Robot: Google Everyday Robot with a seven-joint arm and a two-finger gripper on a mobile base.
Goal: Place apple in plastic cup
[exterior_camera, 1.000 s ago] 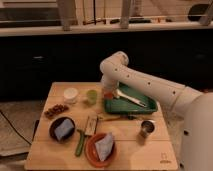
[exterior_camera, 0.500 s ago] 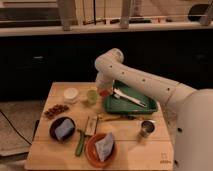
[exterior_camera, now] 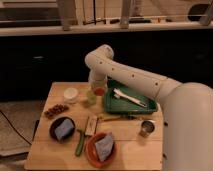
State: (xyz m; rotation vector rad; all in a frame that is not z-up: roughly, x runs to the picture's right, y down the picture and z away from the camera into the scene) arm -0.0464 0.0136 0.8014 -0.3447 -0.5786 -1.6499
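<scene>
The apple (exterior_camera: pixel 99 91) is a small orange-red fruit at the tip of my gripper (exterior_camera: pixel 98 88), which comes down from the arm's elbow (exterior_camera: pixel 100 57). The gripper is shut on the apple and holds it just right of, and slightly above, the pale yellow-green plastic cup (exterior_camera: pixel 91 97). The cup stands upright on the wooden table (exterior_camera: pixel 50 155), left of the green tray. The apple partly overlaps the cup's right rim; I cannot tell if they touch.
A white round cup (exterior_camera: pixel 71 94) stands left of the plastic cup. A green tray (exterior_camera: pixel 131 104) with a white utensil lies to the right. In front are reddish-brown bits (exterior_camera: pixel 56 109), a dark bowl (exterior_camera: pixel 63 128), an orange plate (exterior_camera: pixel 101 147), a green vegetable (exterior_camera: pixel 80 142) and a metal cup (exterior_camera: pixel 146 128).
The arm has swung left from the tray's edge, carrying the apple toward the plastic cup. Nothing else on the table has moved.
</scene>
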